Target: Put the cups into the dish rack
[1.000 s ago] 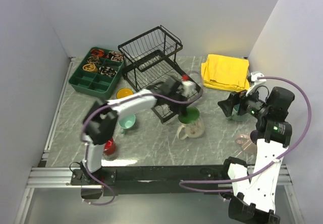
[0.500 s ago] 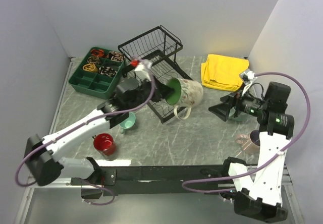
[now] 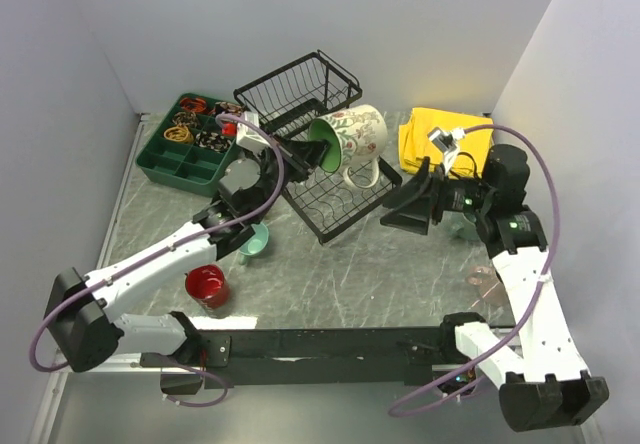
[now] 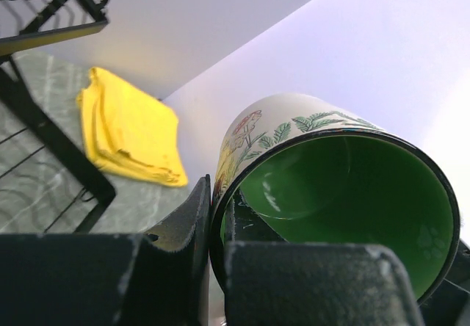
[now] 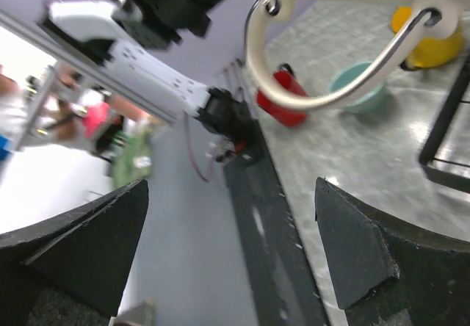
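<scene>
Marble table [image 3: 400, 274], left tool [image 3: 303, 154] gripping cream mug [image 3: 355, 132], right tool [image 3: 405, 204] spread wide

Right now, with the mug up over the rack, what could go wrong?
1. The left tool pinches the mug only by its rim, and it lies sideways: it may slip and drop onto the rack.
2. The open right tool sits close to the handle: they may collide.
</scene>
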Robot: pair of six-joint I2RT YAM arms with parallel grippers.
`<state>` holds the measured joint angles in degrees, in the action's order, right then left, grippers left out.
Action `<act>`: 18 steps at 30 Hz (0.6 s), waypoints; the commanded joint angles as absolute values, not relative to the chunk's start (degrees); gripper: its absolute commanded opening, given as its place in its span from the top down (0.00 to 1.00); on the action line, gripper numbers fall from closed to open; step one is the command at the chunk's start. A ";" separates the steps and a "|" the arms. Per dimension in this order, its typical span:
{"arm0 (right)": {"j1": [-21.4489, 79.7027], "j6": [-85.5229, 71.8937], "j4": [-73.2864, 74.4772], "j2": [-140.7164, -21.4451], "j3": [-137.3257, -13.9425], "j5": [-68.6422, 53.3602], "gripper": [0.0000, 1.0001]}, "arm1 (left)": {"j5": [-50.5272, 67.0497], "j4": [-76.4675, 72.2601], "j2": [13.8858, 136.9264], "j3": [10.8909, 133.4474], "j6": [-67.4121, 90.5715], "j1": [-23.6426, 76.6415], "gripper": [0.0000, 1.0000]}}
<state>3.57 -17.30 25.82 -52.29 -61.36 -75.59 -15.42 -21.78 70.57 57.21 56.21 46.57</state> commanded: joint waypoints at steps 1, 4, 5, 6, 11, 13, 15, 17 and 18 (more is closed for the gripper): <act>6.24 -42.35 0.18 -54.83 -59.50 -74.54 0.00 | -15.47 -41.39 71.63 62.75 60.73 47.81 0.99; 6.94 -47.79 -7.77 -56.16 -59.42 -72.78 0.00 | -15.56 -42.45 72.77 63.90 60.56 48.69 0.99; 7.12 -52.95 -11.22 -56.34 -59.07 -72.08 0.00 | -15.47 -43.41 73.30 63.90 60.82 48.78 0.99; 7.21 -55.52 -14.38 -56.51 -58.80 -71.37 0.00 | -15.47 -43.77 73.47 63.90 61.08 49.04 0.99; 7.91 -68.33 -25.03 -58.62 -57.57 -67.15 0.02 | -16.70 -46.93 74.18 63.02 62.22 49.66 0.99; 7.91 -72.66 -30.99 -59.85 -56.26 -66.62 0.03 | -17.22 -48.16 74.44 63.02 62.58 50.10 0.99; 8.00 -77.24 -33.13 -61.16 -56.07 -66.27 0.04 | -17.58 -50.17 75.23 63.10 62.84 50.71 0.99; 8.26 -79.53 -35.15 -61.96 -56.51 -66.27 0.05 | -17.67 -51.24 76.28 63.45 63.28 51.06 0.99; 8.35 -80.06 -35.68 -62.48 -56.69 -66.27 0.05 | -17.58 -51.68 76.64 63.54 63.28 51.24 0.99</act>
